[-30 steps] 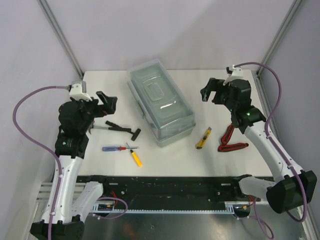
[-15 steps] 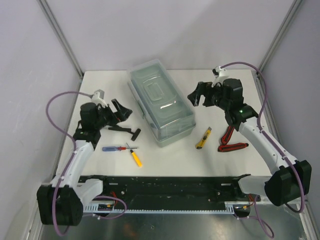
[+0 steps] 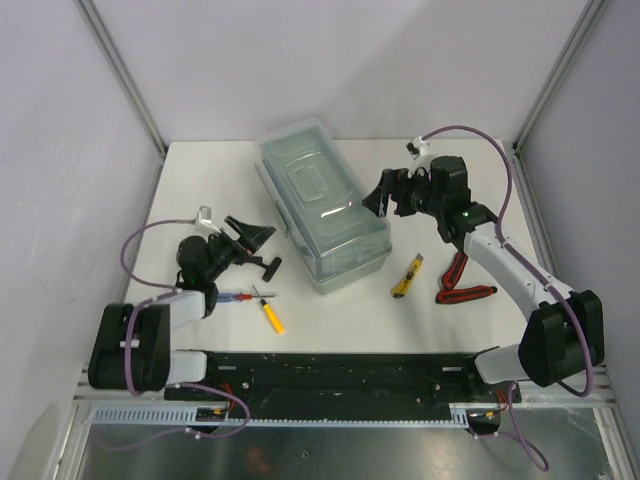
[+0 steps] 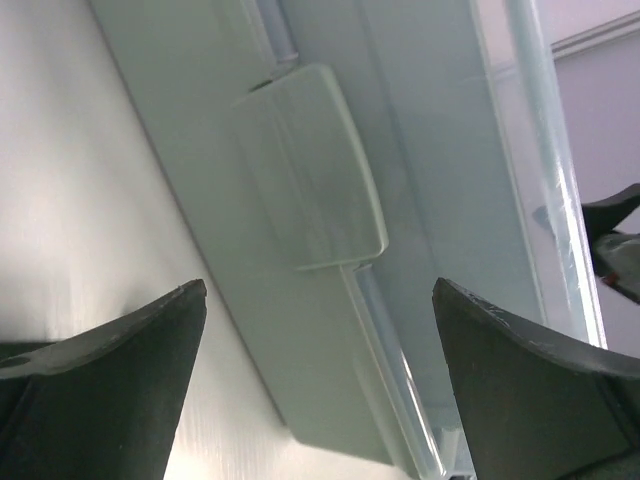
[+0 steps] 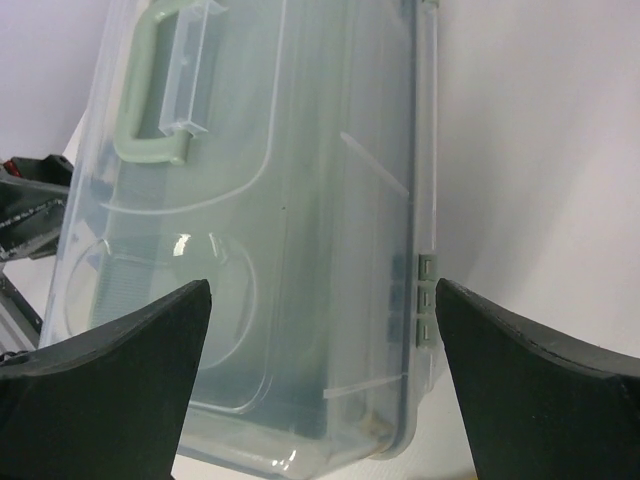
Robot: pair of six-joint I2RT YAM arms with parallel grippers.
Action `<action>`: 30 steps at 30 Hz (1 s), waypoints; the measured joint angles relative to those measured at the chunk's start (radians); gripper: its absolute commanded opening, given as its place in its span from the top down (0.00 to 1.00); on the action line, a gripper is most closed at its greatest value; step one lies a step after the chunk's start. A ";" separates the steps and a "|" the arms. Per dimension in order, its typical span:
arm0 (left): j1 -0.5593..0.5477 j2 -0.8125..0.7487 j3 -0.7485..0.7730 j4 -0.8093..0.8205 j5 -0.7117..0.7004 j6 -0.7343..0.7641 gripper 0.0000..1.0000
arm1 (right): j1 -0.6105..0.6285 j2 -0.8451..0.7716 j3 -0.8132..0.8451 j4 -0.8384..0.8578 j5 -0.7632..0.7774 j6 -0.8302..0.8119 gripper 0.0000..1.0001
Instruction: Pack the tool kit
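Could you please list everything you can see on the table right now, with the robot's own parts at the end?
tool box: one, sage green with a clear lid, shut, middle of the table
hammer: one, black head, left of the box, partly hidden by the left arm
blue screwdriver: one, blue and red, near left
yellow screwdriver: one, yellow handle, beside the blue one
knife: one, yellow and black, right of the box's near end
pliers: one, red and black handles, right of the knife
left gripper: open, facing the box's left side
right gripper: open, by the box's right side
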 measured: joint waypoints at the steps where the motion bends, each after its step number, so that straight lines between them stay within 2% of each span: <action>1: 0.000 0.031 -0.006 0.069 -0.002 -0.024 0.01 | 0.000 0.008 0.000 0.002 -0.005 0.000 0.01; 6: 0.003 0.272 -0.013 0.407 -0.002 -0.167 0.01 | -0.001 0.033 0.000 0.002 -0.023 0.000 0.01; 9: 0.005 0.442 -0.012 0.496 -0.002 -0.253 0.01 | -0.007 0.038 0.000 0.002 -0.034 0.000 0.01; 11: 0.006 0.498 0.004 0.575 0.013 -0.299 0.01 | -0.013 0.043 0.000 0.001 -0.048 0.000 0.01; 15: 0.001 0.545 0.045 0.605 0.023 -0.320 0.01 | -0.029 0.050 0.000 0.002 -0.067 0.001 0.01; 30: -0.006 0.539 0.084 0.595 0.023 -0.319 0.01 | -0.042 0.089 0.000 0.033 -0.095 0.041 0.01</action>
